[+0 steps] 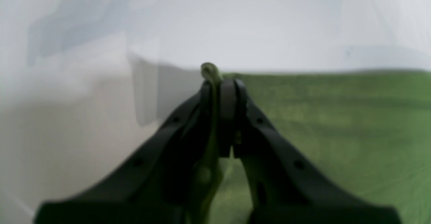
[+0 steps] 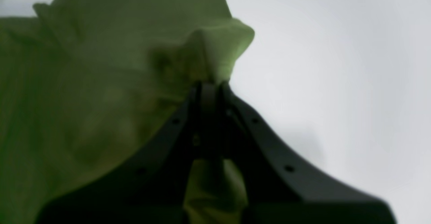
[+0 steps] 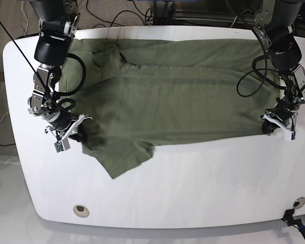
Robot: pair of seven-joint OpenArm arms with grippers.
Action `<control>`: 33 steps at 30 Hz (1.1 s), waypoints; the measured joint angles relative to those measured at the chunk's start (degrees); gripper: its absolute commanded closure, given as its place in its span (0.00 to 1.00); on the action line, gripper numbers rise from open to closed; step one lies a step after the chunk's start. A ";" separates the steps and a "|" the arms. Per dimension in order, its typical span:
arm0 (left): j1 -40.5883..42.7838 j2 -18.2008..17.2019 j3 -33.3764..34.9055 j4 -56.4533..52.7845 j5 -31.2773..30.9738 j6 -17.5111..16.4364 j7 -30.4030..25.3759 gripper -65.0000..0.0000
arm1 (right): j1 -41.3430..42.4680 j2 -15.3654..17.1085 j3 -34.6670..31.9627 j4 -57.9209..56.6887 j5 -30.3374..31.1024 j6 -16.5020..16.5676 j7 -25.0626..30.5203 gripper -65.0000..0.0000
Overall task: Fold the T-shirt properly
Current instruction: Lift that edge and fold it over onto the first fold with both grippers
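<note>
We pinch the T-shirt [image 3: 178, 96] at 3 and 9 o'clock, left tool [image 1: 220, 82] and right tool [image 2: 208, 84] both clamped on thin edges that could slip free when lifted.

Light here is even and bright from overhead, the white table [image 3: 193, 193] glowing with no hard glare. Soft shadows pool under my arms. Both wrist views are slightly blurred: my left gripper [image 1: 220, 82] and right gripper [image 2: 208, 86] show dark, the T-shirt [image 3: 183, 101] green with visible edges and folds.
</note>
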 measured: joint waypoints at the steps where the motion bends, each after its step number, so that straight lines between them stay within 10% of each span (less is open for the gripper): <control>1: -0.02 0.04 0.00 0.00 0.04 0.00 0.09 1.00 | -1.09 0.20 0.04 2.19 0.13 0.02 -0.02 1.00; 33: 34.47 1.18 -3.52 48.61 -12.20 0.00 16.31 1.00 | -38.12 -1.62 5.31 45.53 0.07 0.20 0.00 1.00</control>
